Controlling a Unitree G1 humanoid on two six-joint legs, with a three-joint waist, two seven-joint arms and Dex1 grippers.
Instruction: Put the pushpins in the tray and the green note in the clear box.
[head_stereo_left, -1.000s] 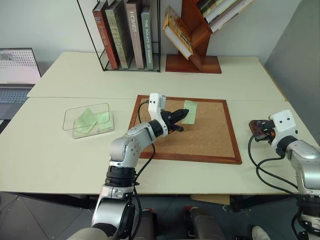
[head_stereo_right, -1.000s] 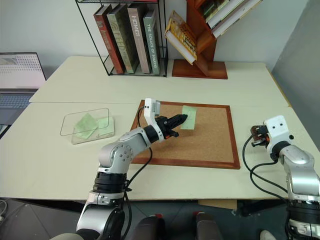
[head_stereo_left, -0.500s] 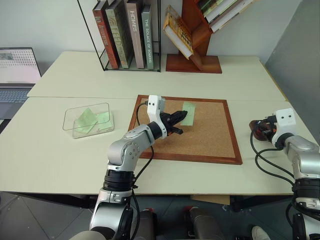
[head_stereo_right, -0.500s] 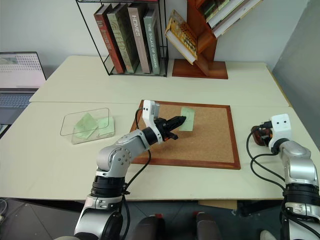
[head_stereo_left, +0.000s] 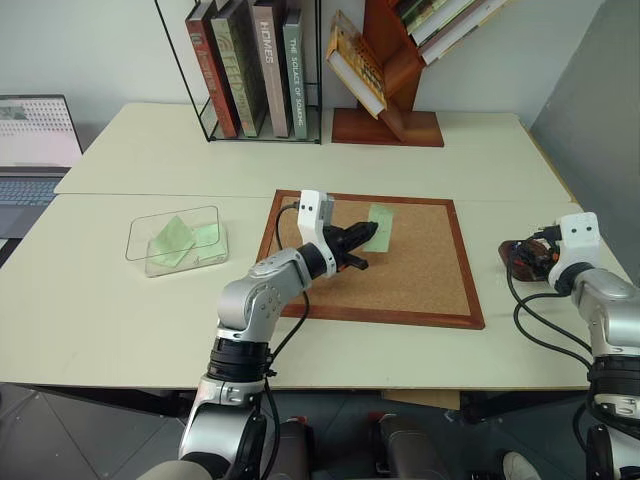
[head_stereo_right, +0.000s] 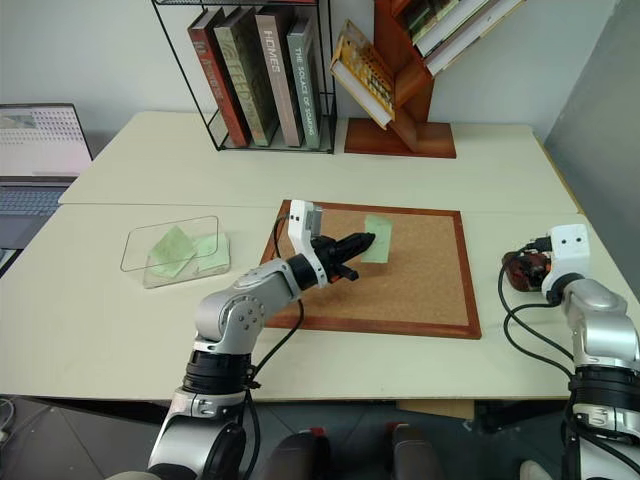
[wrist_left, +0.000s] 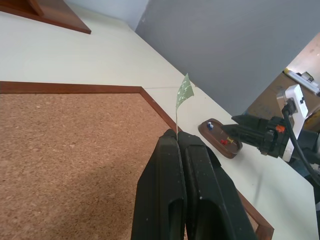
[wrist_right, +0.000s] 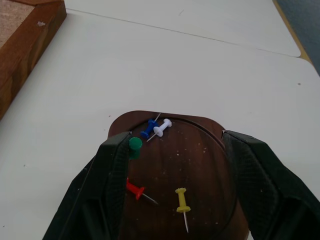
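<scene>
Cream-coloured table (head_stereo_left: 130, 300) carries a wood-framed corkboard (head_stereo_left: 410, 270) at its middle, with a wire rack of books (head_stereo_left: 255, 65) and a slanted wooden bookshelf (head_stereo_left: 385, 70) at the far edge; the left gripper (head_stereo_left: 366, 235) hovers over the corkboard with its black fingers pressed together, pinching the edge of the green note (wrist_left: 184, 92), which stands up past the fingertips; the clear box (head_stereo_left: 177, 240) sits on the table well off to the left of that gripper, with pale green slips inside; the right gripper (wrist_right: 175, 150) is spread wide, its fingers straddling the tray (wrist_right: 200, 170) and holding nothing; the pushpins (wrist_right: 155, 128) lie in the tray between those fingers, blue and white together, green by one finger, red and yellow nearer the wrist.
</scene>
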